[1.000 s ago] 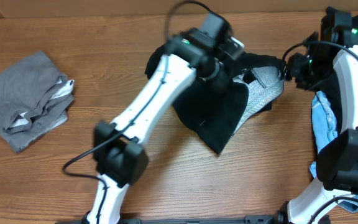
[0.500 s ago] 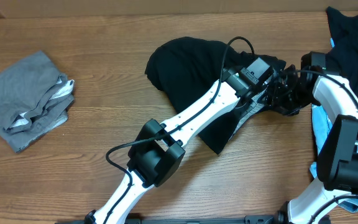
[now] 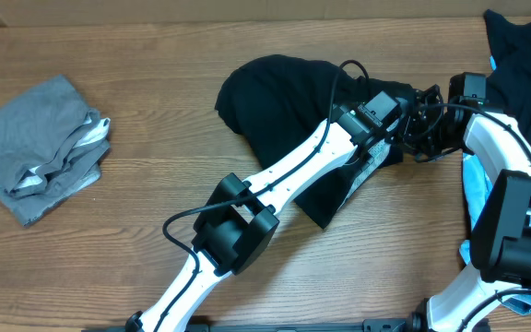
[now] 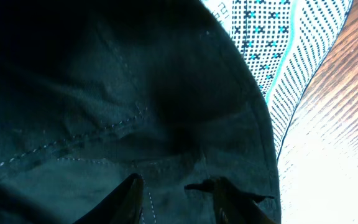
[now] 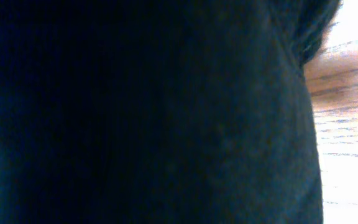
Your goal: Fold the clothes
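Note:
The black shorts [image 3: 275, 101] lie spread at the table's centre, their pale mesh lining [image 3: 369, 171] showing at the right edge. My left gripper [image 3: 399, 127] reaches across onto that right part. In the left wrist view its fingers [image 4: 132, 194] stand apart on the black fabric [image 4: 135, 93], open, with dotted mesh lining [image 4: 278, 43] beyond. My right gripper [image 3: 420, 129] meets the shorts' right edge from the other side. Black cloth [image 5: 135, 112] fills the right wrist view and hides the fingers; the gripper is shut, seemingly on that edge.
A folded grey piece with white trim [image 3: 40, 148] lies at the far left. A heap of black [image 3: 524, 55] and light-blue [image 3: 479, 184] garments sits at the right edge, under the right arm. Bare wooden table [image 3: 155, 83] lies between.
The left arm swung from above the shorts' upper part down to their right edge. The right gripper came in from the right to that edge and closed.

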Controlling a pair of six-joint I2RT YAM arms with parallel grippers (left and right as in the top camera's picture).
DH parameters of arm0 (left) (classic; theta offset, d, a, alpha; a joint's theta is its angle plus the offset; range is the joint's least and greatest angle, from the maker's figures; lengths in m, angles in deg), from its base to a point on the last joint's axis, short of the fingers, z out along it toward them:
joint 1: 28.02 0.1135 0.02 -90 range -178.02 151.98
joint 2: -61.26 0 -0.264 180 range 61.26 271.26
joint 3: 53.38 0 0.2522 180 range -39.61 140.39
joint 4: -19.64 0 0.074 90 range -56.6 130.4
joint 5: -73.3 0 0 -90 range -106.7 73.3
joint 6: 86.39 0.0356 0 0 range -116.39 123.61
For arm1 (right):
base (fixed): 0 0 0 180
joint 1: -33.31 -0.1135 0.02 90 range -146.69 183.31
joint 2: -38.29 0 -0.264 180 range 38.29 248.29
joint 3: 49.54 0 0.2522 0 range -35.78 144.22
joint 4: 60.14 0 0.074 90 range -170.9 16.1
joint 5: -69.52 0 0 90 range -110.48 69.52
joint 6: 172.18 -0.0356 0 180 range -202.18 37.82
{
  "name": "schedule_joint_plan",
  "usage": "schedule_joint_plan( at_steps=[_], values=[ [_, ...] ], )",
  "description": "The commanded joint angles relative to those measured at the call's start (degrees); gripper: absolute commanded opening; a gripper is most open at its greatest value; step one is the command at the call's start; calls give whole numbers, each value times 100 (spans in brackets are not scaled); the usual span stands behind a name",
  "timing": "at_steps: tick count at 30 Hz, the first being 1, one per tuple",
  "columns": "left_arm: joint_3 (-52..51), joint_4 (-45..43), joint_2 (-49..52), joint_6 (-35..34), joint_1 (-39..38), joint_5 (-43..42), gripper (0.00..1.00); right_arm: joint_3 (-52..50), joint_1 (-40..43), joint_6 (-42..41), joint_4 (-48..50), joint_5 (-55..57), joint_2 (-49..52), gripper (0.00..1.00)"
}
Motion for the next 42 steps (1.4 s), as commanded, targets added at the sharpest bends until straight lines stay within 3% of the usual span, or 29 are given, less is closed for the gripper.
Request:
schedule_joint_plan(
  at_steps=[1,6,11,15,20,23,31,32,34,39,42],
  values=[
    [57,63,44,-94,-48,44,42,55,101,11,-155,-116,-109,4],
    [57,98,44,-55,-166,7,52,155,107,26,-289,376,-109,4],
    [170,22,39,-79,-354,44,55,155,107,-33,-166,695,-109,4],
    [168,-372,39,-911,-461,326,56,155,111,-170,-199,793,-109,4],
    [120,-603,48,-2277,-466,313,51,155,111,-168,-216,767,-109,4],
    [48,-708,96,-2601,-466,306,49,155,111,-168,-234,765,-109,4],
    [48,-822,382,-2699,-531,291,50,155,111,-166,-229,767,-109,4],
    [48,-815,391,-2699,-533,358,42,155,111,-166,-232,767,-109,4],
    [52,-815,376,-2693,-527,680,4,155,111,-164,-229,767,-109,4],
    [103,-245,251,-2632,-409,1829,4,157,111,-116,-234,734,-120,4],
    [236,94,-258,-2640,-74,1902,4,400,111,-98,-472,706,-289,4]
  ],
)
